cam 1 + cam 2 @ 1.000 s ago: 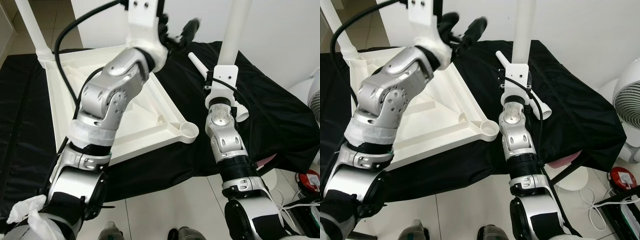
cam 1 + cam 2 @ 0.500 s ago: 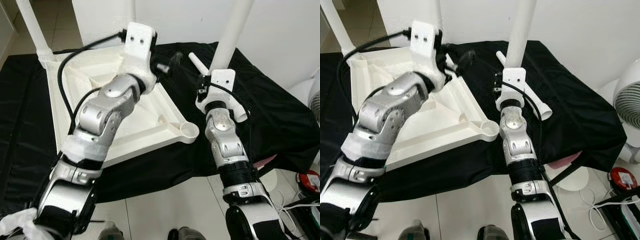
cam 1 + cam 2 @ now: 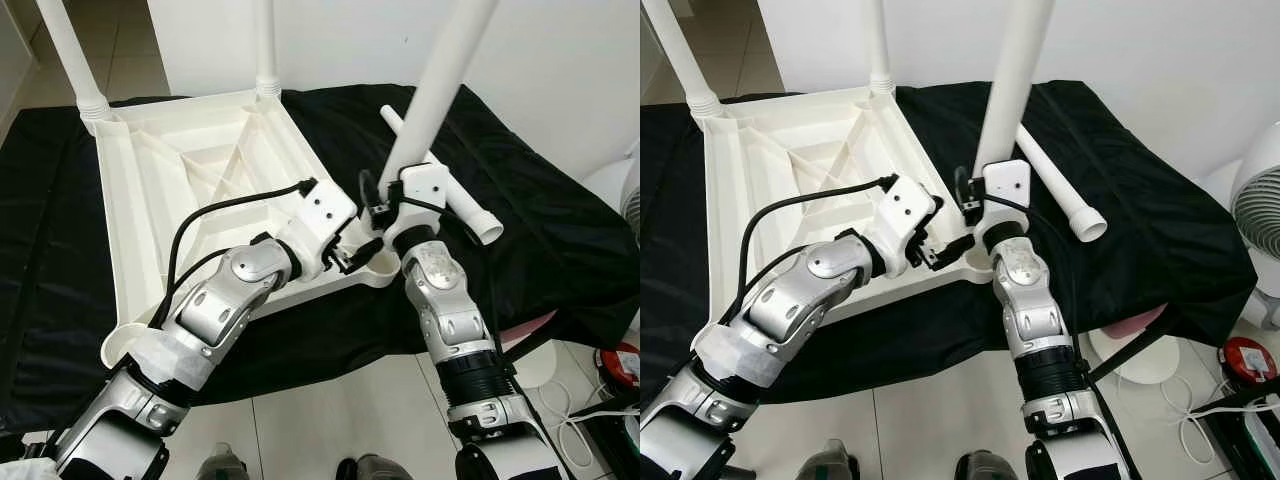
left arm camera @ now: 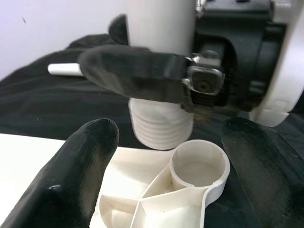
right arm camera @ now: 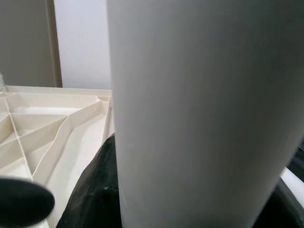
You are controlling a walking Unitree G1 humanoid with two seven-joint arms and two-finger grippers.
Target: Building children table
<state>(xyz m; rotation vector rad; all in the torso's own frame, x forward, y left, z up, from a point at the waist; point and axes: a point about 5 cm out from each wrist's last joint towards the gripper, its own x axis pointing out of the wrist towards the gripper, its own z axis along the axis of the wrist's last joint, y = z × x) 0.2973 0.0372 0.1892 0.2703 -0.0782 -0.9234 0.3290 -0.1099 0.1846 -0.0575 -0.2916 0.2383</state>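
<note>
The white tabletop (image 3: 150, 200) lies upside down on a black cloth, with two white legs (image 3: 65, 50) (image 3: 263, 45) standing in its far corners. My right gripper (image 3: 383, 195) is shut on a third white leg (image 3: 440, 80), which leans to the right. The leg's threaded end (image 4: 161, 126) hangs just above the near right corner socket (image 4: 199, 166), not touching it. My left gripper (image 3: 358, 255) is open beside that socket, its fingers (image 4: 80, 161) spread to either side of it. A fourth leg (image 3: 455, 195) lies loose on the cloth to the right.
The black cloth (image 3: 560, 240) drapes over a low surface, its front edge close to me above the tiled floor (image 3: 330, 420). A white fan (image 3: 1255, 210) stands at the right, with a red object (image 3: 1245, 355) and cables on the floor. A white wall runs behind.
My left arm has come down from high over the tabletop to the near right corner socket. My right gripper has carried the leg leftward and tilted it until its threaded end is over that socket.
</note>
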